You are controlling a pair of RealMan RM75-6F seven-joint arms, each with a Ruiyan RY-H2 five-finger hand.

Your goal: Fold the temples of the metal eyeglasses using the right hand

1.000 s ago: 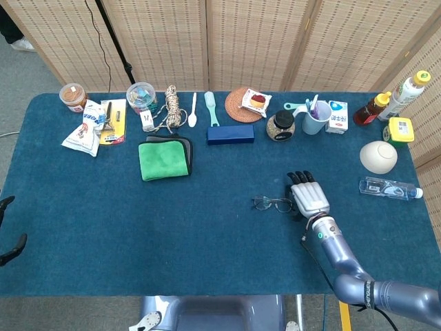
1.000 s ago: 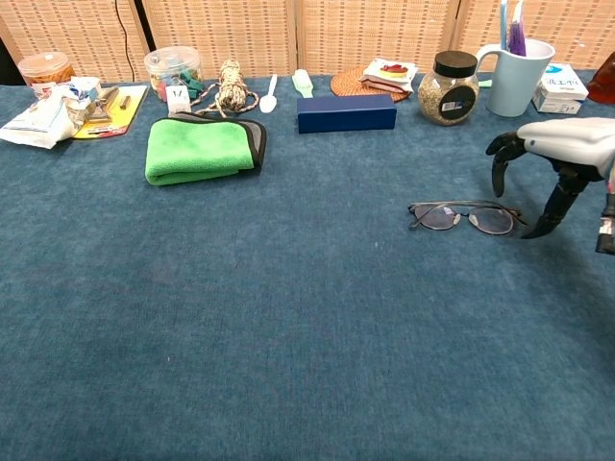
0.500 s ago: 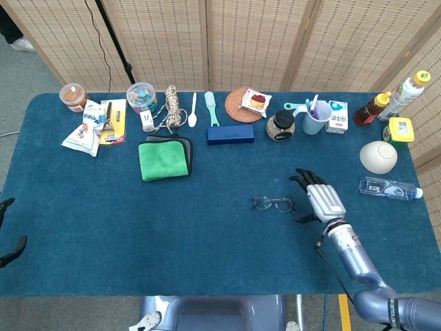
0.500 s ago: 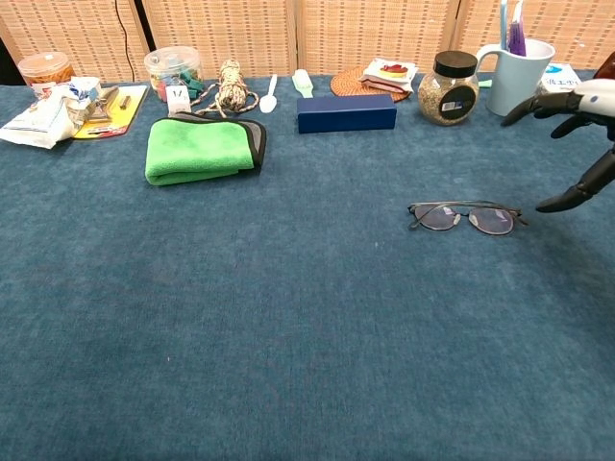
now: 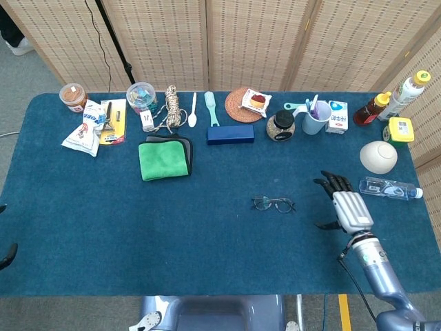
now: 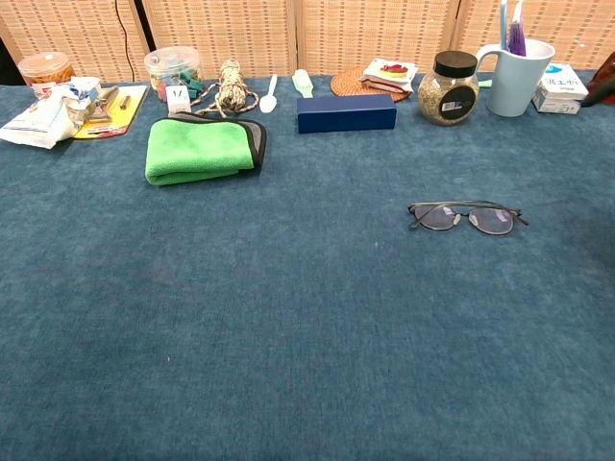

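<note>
- The right hand [image 5: 346, 205], a second ago just beside the eyeglasses [image 5: 273, 203], now sits well apart from them toward the desk's right edge, fingers spread and empty.
- It is gone from the chest view but for a dark fingertip at the right edge.
- The left hand's dark tip [image 5: 5, 255] shows less at the frame edge.

Metal eyeglasses [image 6: 468, 216] flat on blue table [image 6: 288, 336], temples folded; green cloth [image 6: 197, 151] well apart.

blue table [image 5: 103, 227], green cloth [image 5: 164, 159], navy box [image 5: 230, 134], white bowl [image 5: 378, 156]
</note>
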